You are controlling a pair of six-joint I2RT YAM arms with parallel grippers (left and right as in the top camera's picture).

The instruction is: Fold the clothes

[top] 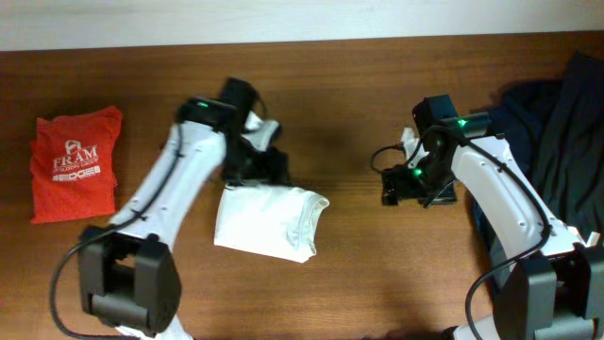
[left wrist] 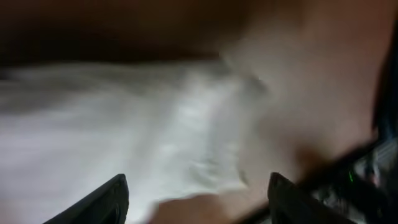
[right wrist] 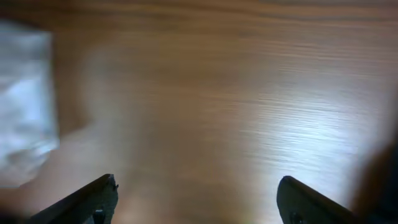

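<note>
A folded white garment [top: 264, 221] lies on the wooden table at centre left. It covers the left and middle of the blurred left wrist view [left wrist: 124, 124] and shows at the left edge of the right wrist view [right wrist: 22, 106]. My left gripper [top: 269, 165] is open and empty, just above the garment's far edge; its jaws [left wrist: 196, 196] stand wide apart. My right gripper [top: 392, 187] is open and empty over bare wood to the garment's right; its jaws [right wrist: 196, 199] are spread wide. A folded red shirt [top: 75, 162] with white lettering lies at the far left.
A heap of dark blue and black clothes [top: 552, 123] lies at the right edge of the table, behind my right arm. Bare brown table [top: 359, 264] lies between the white garment and the right arm.
</note>
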